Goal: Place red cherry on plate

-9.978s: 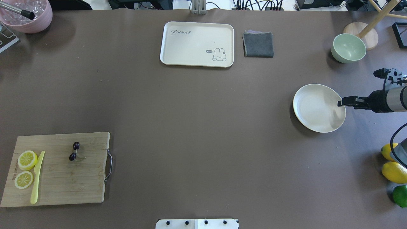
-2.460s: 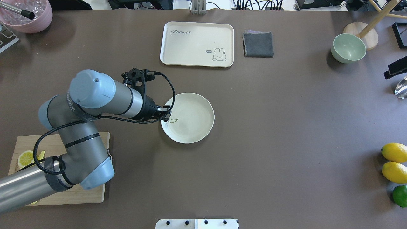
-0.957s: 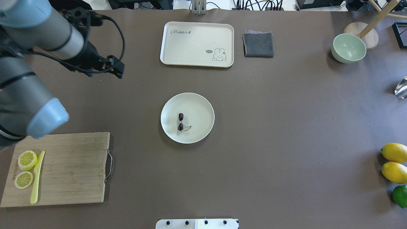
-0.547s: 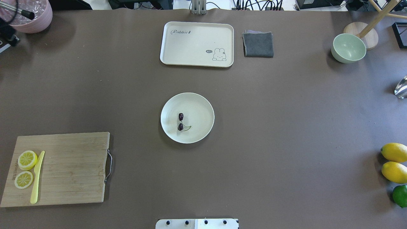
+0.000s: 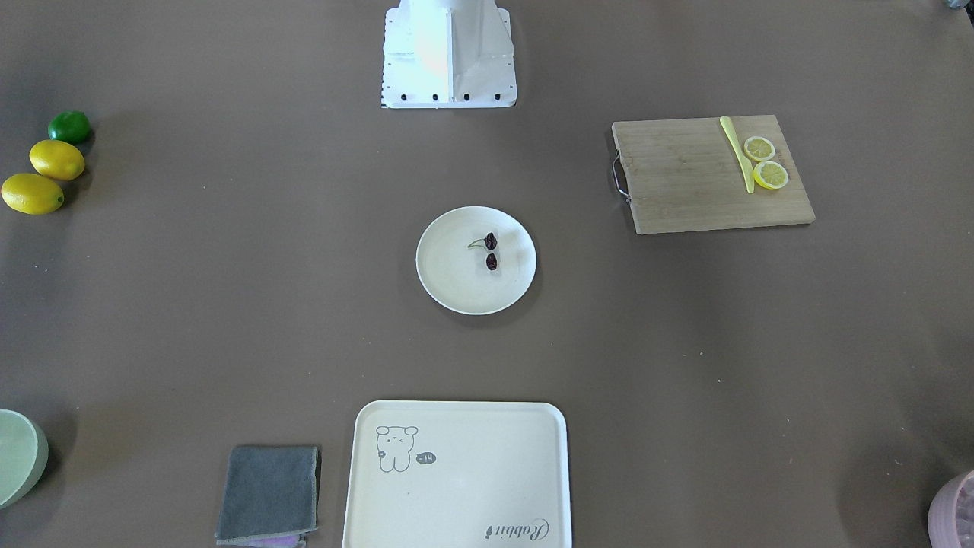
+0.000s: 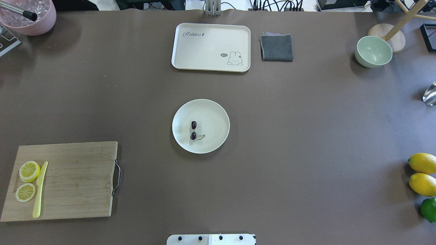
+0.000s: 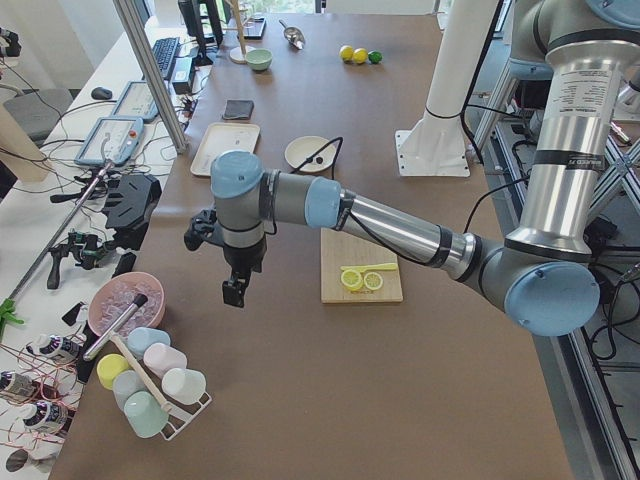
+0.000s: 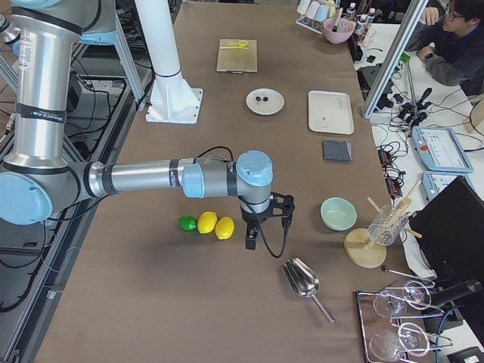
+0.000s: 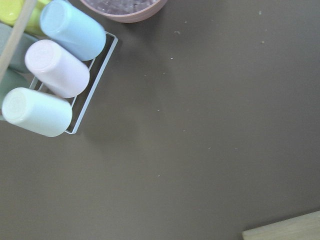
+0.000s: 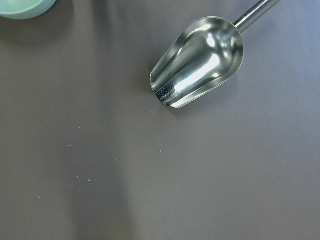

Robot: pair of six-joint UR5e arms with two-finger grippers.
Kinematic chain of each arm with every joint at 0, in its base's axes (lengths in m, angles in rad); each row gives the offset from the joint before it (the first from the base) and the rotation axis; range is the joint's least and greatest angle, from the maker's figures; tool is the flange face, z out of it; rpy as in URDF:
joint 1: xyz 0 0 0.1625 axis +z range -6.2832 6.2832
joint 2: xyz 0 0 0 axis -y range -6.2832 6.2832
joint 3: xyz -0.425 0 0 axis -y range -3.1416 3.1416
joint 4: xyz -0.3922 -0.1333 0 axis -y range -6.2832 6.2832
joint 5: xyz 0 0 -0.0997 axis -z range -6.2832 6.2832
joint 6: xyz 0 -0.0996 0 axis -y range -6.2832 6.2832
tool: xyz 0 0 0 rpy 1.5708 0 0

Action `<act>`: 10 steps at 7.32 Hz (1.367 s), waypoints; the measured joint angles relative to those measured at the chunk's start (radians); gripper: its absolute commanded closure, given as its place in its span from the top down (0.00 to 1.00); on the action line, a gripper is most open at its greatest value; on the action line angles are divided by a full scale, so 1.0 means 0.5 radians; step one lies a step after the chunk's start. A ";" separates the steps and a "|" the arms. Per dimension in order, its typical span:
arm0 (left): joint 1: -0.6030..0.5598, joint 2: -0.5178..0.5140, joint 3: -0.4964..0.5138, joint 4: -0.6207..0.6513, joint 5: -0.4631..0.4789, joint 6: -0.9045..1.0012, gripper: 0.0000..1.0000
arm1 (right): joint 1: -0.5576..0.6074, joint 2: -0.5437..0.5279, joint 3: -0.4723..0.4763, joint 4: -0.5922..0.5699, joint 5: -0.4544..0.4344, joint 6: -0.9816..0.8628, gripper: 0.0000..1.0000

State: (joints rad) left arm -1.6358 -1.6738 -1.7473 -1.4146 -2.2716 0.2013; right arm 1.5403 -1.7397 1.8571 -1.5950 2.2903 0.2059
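The red cherry [image 6: 193, 125], two dark fruits on one green stem, lies inside the plate [image 6: 218, 115] at the middle of the brown worktop [image 6: 299, 143]. It sits a little toward my left of the plate's centre, and nothing touches it.

My left arm [image 7: 380, 222] reaches out over the worktop's left end, its jaws pointing down near the pink bowl [image 6: 41, 29] and a row of pastel cups [image 9: 57, 67]. Only the side camera shows those jaws, so I cannot tell whether they are open or closed. My right arm [image 8: 144, 178] stretches over the opposite end, its jaws hanging just beside the two lemons [image 8: 224, 228], with the metal scoop [image 10: 197, 62] near. Again I cannot tell how they stand.

Well apart from the plate, the wooden cutting board [image 6: 78, 180] carries two lemon slices [image 6: 29, 170] and a yellow knife [image 6: 40, 190]. Along the far edge sit the cream tray [image 6: 204, 47], a folded grey cloth [image 6: 276, 47] just beside it, and the pale green bowl [image 6: 373, 51].
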 measured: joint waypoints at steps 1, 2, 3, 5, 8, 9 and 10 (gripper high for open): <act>-0.072 0.064 0.063 -0.151 -0.055 0.010 0.98 | 0.000 0.000 -0.004 0.001 0.000 0.000 1.00; -0.105 0.117 0.083 -0.229 -0.089 0.012 0.98 | 0.000 0.000 -0.007 0.002 0.000 -0.001 1.00; -0.117 0.175 0.095 -0.300 -0.094 0.012 0.98 | 0.000 0.000 -0.008 0.002 0.000 -0.001 1.00; -0.119 0.309 0.150 -0.571 -0.079 0.005 0.98 | 0.000 0.002 -0.009 0.002 0.000 -0.001 1.00; -0.108 0.286 0.152 -0.221 -0.083 -0.013 0.98 | 0.000 0.008 -0.011 0.002 0.000 -0.001 1.00; -0.107 0.280 0.148 -0.153 -0.083 -0.013 0.98 | -0.001 0.008 -0.011 0.002 0.000 -0.001 1.00; -0.105 0.278 0.143 -0.128 -0.080 -0.012 0.98 | -0.002 0.007 -0.011 0.002 0.000 -0.001 1.00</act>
State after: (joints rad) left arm -1.6886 -1.5346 -1.6757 -1.4786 -2.3116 0.1952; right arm 1.5391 -1.7362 1.8515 -1.5938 2.2902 0.2056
